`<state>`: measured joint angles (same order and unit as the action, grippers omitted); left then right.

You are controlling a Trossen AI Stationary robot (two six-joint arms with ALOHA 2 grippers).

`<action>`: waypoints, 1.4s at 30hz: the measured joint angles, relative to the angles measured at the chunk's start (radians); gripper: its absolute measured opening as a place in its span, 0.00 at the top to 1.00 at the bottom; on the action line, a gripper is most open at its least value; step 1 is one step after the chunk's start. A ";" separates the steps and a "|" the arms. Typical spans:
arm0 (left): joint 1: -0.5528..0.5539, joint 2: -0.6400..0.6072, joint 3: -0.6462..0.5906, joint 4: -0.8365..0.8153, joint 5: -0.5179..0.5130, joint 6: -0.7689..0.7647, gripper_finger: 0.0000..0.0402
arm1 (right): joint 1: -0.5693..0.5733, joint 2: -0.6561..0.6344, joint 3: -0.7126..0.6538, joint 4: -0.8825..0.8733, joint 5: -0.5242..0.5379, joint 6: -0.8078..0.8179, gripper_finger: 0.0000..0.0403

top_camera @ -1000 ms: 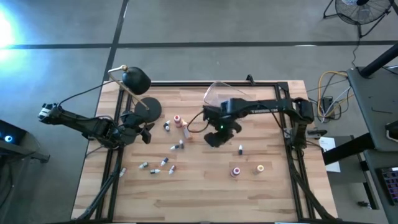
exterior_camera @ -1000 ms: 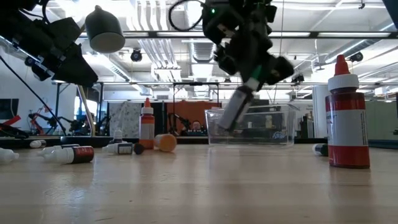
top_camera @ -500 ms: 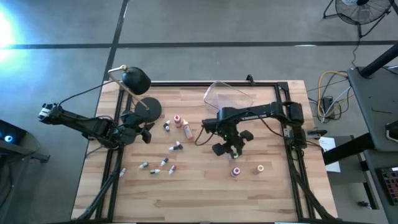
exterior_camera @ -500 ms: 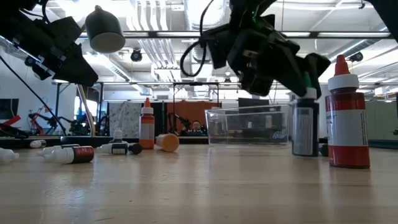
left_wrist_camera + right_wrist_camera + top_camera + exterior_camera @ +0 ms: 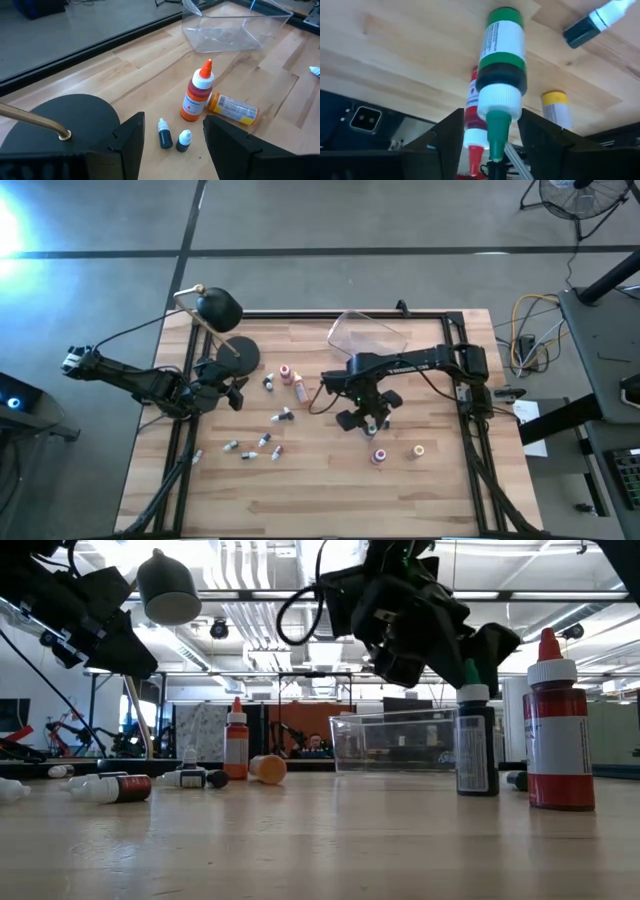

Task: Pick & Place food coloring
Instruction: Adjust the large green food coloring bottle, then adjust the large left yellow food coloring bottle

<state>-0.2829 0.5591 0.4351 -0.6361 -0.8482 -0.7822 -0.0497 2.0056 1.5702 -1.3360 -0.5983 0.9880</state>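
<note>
Standing upright on the table now, the green-capped bottle (image 5: 474, 745) sits between the right end effector's (image 5: 368, 420) parted, released fingers.

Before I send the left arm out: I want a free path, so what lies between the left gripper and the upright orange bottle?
Two small dark bottles lie on the wood between the left gripper and the upright orange bottle, as the left wrist view shows.

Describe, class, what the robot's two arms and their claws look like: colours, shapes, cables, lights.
Both arms are dark, slim, jointed links. The left claw has two broad, flat black fingers. The right claw has matching black fingers, and a black cable loops from its wrist. A small green light glows on the right arm's wrist.
</note>
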 joint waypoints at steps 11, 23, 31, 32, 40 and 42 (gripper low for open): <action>0.000 0.000 0.000 0.000 0.000 0.001 0.56 | 0.008 -0.004 0.167 -0.073 0.215 -0.002 0.45; 0.000 0.000 0.000 0.000 0.028 -0.002 0.56 | -0.012 0.085 0.348 0.332 0.577 0.057 0.43; 0.000 0.000 0.000 0.006 0.110 -0.011 0.56 | -0.007 0.321 0.509 0.331 0.644 0.005 0.43; 0.000 0.000 0.000 0.007 0.115 -0.012 0.56 | -0.005 0.345 0.533 0.316 0.653 0.003 0.43; 0.000 0.000 0.000 0.008 0.126 -0.036 0.56 | -0.008 0.448 0.620 0.310 0.741 -0.025 0.43; 0.000 0.000 0.000 0.008 0.127 -0.036 0.56 | -0.013 0.459 0.618 0.309 0.736 -0.026 0.43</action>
<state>-0.2832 0.5593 0.4351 -0.6285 -0.7209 -0.8186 -0.0622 2.4650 2.1884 -1.0268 0.1377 0.9623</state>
